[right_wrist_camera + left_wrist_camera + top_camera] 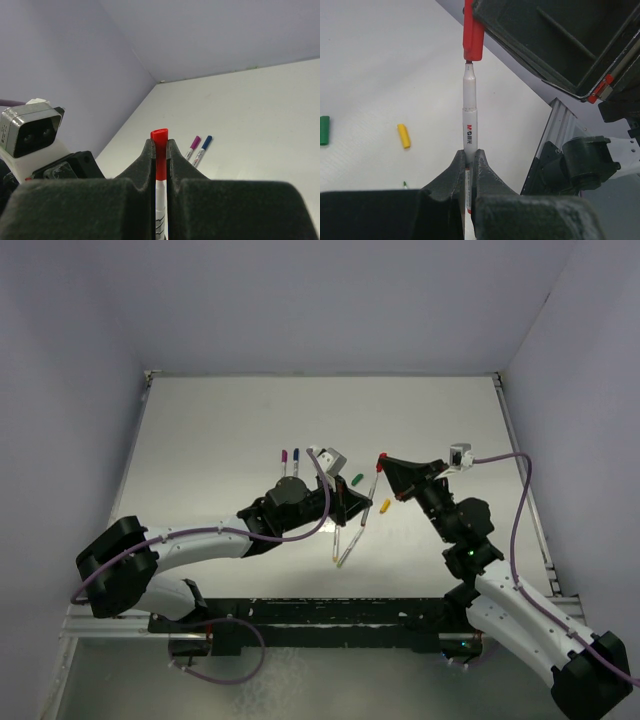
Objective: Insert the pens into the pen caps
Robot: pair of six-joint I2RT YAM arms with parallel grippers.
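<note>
While the left hand (470,154) is closed tight on the middle of a white marker pen (470,115), the right hand (159,144) is pinched shut on the red cap (473,35), and the pen tip just meets the cap's mouth, up above the worktop (365,75). The pen looks light, stiff and smooth, so it could slip or tilt. A hold nearer the tip would likely keep it straighter.

Five pens (284,466) are counted: two capped, at 10 o'clock from the centre of the table (220,420), one held pen (470,115), two lying bare. Five pen caps (297,452) are counted: two fitted, green cap (357,480) and yellow cap (384,505) loose, red cap (473,30) gripped.
</note>
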